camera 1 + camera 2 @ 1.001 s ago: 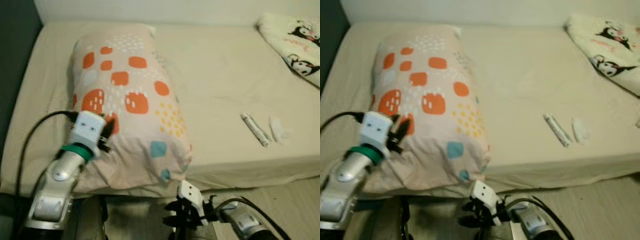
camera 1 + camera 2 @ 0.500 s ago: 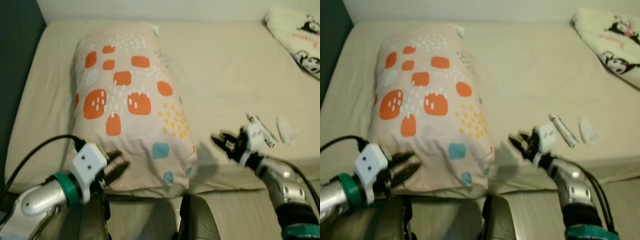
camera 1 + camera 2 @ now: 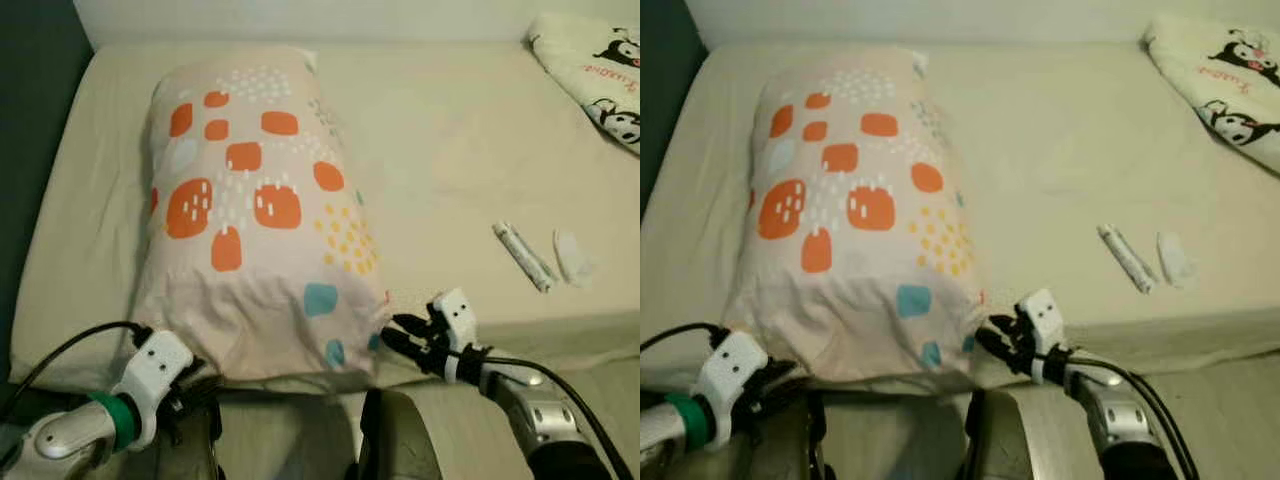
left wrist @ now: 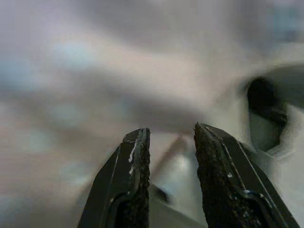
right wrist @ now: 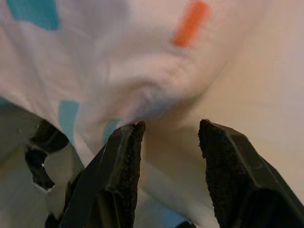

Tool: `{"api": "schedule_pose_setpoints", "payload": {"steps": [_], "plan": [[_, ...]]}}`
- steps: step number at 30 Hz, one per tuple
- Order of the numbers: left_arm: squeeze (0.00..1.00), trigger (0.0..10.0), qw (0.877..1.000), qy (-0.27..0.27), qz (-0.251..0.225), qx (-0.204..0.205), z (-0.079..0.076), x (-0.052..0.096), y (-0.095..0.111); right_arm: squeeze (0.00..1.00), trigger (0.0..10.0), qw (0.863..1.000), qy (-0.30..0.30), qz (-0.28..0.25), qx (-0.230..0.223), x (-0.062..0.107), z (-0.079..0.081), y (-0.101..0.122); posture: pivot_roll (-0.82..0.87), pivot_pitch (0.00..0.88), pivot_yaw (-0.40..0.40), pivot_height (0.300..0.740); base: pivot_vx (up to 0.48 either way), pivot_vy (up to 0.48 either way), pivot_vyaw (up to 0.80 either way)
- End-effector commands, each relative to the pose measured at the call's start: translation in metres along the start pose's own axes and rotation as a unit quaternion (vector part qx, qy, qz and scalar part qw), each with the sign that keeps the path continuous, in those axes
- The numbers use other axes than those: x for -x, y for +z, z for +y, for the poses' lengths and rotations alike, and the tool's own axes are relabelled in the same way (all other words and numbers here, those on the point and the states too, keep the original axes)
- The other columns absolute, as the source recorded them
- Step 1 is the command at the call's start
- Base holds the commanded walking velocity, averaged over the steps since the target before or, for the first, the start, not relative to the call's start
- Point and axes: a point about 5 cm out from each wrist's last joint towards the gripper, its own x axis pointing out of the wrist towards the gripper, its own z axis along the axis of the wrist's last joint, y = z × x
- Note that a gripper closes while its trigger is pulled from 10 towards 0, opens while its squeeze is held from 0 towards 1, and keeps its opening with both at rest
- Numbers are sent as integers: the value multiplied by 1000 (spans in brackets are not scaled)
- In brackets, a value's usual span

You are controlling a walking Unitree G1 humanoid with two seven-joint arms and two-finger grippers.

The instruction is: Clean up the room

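A large pillow [image 3: 255,210] with orange, teal and yellow shapes lies on the left half of the bed [image 3: 440,150], its near end hanging over the front edge. My right gripper [image 3: 392,335] is open at the pillow's near right corner [image 5: 142,90], fingers spread on either side of the fabric edge. My left gripper [image 4: 171,142] is open below the pillow's near left corner [image 3: 175,345], nothing between its fingers. A white tube [image 3: 523,256] and a crumpled white scrap [image 3: 572,258] lie on the sheet to the right.
A white blanket with black cartoon figures [image 3: 600,70] lies at the bed's far right corner. A dark wall [image 3: 30,150] borders the bed's left side. Pale floor [image 3: 600,360] runs along the front of the bed.
My right gripper has swung from beside the tube down and left to the pillow's near right corner. My left gripper has dropped lower, below the pillow's near left edge.
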Motion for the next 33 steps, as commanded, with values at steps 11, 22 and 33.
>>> {"api": "schedule_pose_setpoints", "payload": {"steps": [11, 22, 33], "plan": [[0, 10000, 969, 219, -95, 56, 98, -52, 39, 0, 10000, 994, -73, -78, 8, -105, 55, 53, 90, 146, -48, 566, 0, 0, 0], [0, 10000, 961, 245, -127, -22, 134, -44, 88, 0, 10000, 986, -31, -164, 9, -121, 78, 100, 94, 146, -45, 566, 0, 0, 0], [0, 10000, 983, 180, -24, -27, 78, -68, -2, 0, 10000, 995, -76, -20, 60, -74, 36, 11, 91, 153, -48, 566, 0, 0, 0]]}}
